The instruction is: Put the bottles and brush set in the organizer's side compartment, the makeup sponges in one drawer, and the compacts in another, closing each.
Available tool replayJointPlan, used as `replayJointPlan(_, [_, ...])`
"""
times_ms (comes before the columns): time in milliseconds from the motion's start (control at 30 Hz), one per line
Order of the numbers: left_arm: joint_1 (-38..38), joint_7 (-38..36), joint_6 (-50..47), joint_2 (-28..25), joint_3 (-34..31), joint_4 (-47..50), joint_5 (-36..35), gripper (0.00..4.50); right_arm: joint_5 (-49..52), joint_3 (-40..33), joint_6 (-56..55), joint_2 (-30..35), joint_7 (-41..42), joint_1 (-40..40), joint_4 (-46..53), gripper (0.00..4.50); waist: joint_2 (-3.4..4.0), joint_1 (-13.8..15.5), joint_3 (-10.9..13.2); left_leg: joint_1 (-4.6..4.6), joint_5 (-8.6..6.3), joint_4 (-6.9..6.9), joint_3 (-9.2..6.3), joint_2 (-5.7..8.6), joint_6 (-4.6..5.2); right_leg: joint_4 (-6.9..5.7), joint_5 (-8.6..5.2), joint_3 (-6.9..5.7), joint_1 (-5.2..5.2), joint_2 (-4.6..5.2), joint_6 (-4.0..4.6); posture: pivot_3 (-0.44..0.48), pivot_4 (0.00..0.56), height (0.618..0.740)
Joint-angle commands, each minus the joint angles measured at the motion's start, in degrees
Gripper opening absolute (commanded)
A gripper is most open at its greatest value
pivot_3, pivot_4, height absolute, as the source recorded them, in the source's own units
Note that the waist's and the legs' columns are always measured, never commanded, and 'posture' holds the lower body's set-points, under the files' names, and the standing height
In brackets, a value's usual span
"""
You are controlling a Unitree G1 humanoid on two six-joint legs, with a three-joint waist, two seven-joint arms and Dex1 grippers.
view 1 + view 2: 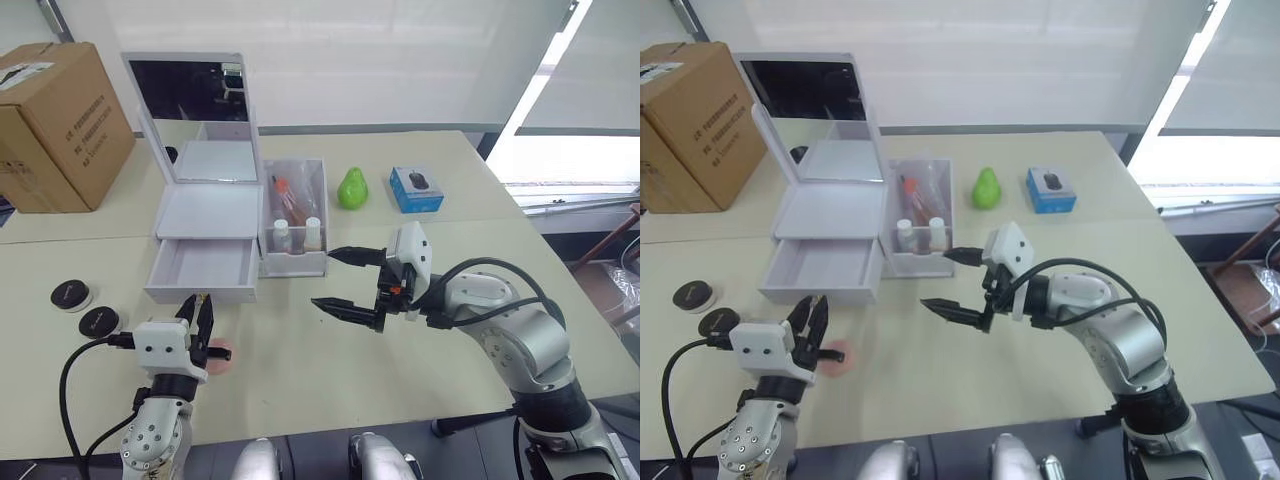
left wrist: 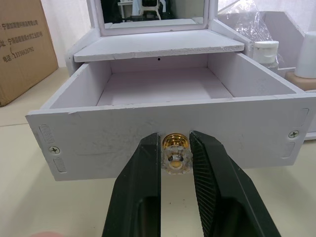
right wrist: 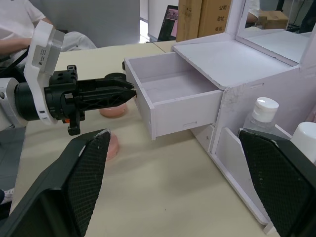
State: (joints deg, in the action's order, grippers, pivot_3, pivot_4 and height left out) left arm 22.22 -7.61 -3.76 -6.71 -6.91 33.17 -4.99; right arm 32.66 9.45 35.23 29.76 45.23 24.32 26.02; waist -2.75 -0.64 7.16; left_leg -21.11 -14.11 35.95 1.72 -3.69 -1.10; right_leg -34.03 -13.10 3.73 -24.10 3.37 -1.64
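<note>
The white organizer (image 1: 205, 210) has its upper drawer (image 1: 203, 268) pulled open and empty. My left gripper (image 2: 175, 138) is shut on the drawer's clear knob (image 2: 176, 159). Two bottles (image 1: 298, 235) and the bagged brush set (image 1: 287, 192) stand in the side compartment (image 1: 320, 205). A pink makeup sponge (image 1: 219, 355) lies just right of my left gripper, and the right wrist view shows two sponges (image 3: 113, 144). Two black compacts (image 1: 85, 308) rest on the table left of the drawer. My right gripper (image 1: 323, 278) hovers open and empty in front of the side compartment.
A cardboard box (image 1: 55, 125) stands at the back left. Behind the organizer to the right are a green pear (image 1: 351, 188) and a blue box (image 1: 417, 188). A person in white (image 3: 19, 19) sits beyond the table in the right wrist view.
</note>
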Motion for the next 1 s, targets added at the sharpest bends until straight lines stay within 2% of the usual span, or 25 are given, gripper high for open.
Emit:
replayJointPlan(33, [0.0, -0.1, -0.7, 0.0, 0.1, 0.6, -0.8, 1.28, 0.4, -1.0, 0.1, 0.1, -0.2, 0.3, 1.9, 4.50, 0.00, 0.0, 0.0, -0.01, 0.00, 0.00, 0.00, 0.00, 0.00, 0.00, 0.00, 0.00, 0.00, 0.00, 0.00, 0.000, 0.150, 0.733])
replayJointPlan(300, [2.4, -0.8, 0.8, -0.2, -1.4, 1.8, -2.5, 3.56, 0.7, -1.4, 0.1, 0.2, -0.4, 0.0, 2.0, 4.50, -0.06, -0.1, 0.0, -0.08, 0.00, 0.01, -0.03, -0.01, 0.01, -0.03, 0.01, 0.00, 0.05, -0.03, 0.00, 0.000, 0.150, 0.733])
replayJointPlan(400, [6.9, -3.3, 1.9, -1.5, -4.7, 4.3, -6.1, 4.46, 1.2, -2.2, 0.4, 0.6, -0.7, -0.8, 2.8, 4.50, -0.13, -0.2, -0.1, -0.07, 0.00, 0.00, -0.03, -0.02, 0.01, -0.03, 0.00, 0.00, 0.01, -0.03, 0.00, 0.000, 0.150, 0.733])
replayJointPlan(533, [13.1, -16.7, 2.2, -10.3, -15.9, 2.9, -19.2, 4.46, 2.9, -5.2, 1.4, 2.0, -1.1, -3.6, 4.8, 4.50, 0.01, -0.2, 0.1, -0.04, -0.01, -0.05, -0.03, -0.08, -0.01, -0.02, -0.01, -0.05, -0.15, -0.02, 0.03, 0.000, 0.150, 0.733])
replayJointPlan(600, [13.7, -25.0, -0.8, -18.3, -24.0, -2.8, -26.7, 4.46, 3.2, -7.8, 0.5, 3.8, -0.2, -6.8, 5.0, 4.50, 0.07, 0.0, 0.2, -0.04, -0.06, -0.05, -0.03, -0.11, -0.11, 0.00, -0.07, -0.11, -0.22, 0.02, 0.12, 0.000, 0.150, 0.733])
replayJointPlan(700, [12.5, -34.7, -3.6, -28.9, -33.2, -14.0, -32.0, 4.46, 2.1, -11.2, -2.1, 6.5, 1.5, -11.5, 4.8, 4.50, 0.06, 0.4, 0.3, -0.06, -0.25, -0.05, -0.02, -0.10, -0.43, 0.04, -0.11, -0.21, -0.26, 0.09, 0.19, 0.000, 0.150, 0.733])
replayJointPlan(800, [10.2, -44.5, -6.4, -38.4, -40.3, -26.6, -35.5, 4.46, 4.2, -18.9, -4.9, 8.1, 3.2, -16.1, 2.7, 4.50, -0.04, 0.5, 0.3, -0.06, -0.26, -0.03, -0.01, -0.10, -0.45, 0.06, -0.13, -0.28, -0.26, 0.13, 0.21, 0.000, 0.150, 0.733])
replayJointPlan(900, [6.8, -51.8, -5.1, -46.8, -43.8, -41.6, -33.1, 4.46, 3.7, -26.6, -8.3, 11.8, 8.2, -22.8, -1.1, 4.50, -0.03, 0.7, 0.3, -0.05, -0.26, -0.01, 0.02, -0.10, -0.45, 0.09, -0.14, -0.32, -0.24, 0.17, 0.22, 0.000, 0.150, 0.733])
replayJointPlan(1000, [1.1, -55.3, -2.3, -53.3, -44.4, -56.4, -30.1, 4.46, 3.9, -33.6, -10.7, 14.3, 12.5, -29.5, -5.6, 4.50, -0.02, 0.9, 0.3, 0.00, -0.25, -0.04, 0.16, -0.15, -0.43, 0.08, -0.14, -0.34, -0.25, 0.22, 0.23, 0.000, 0.150, 0.733])
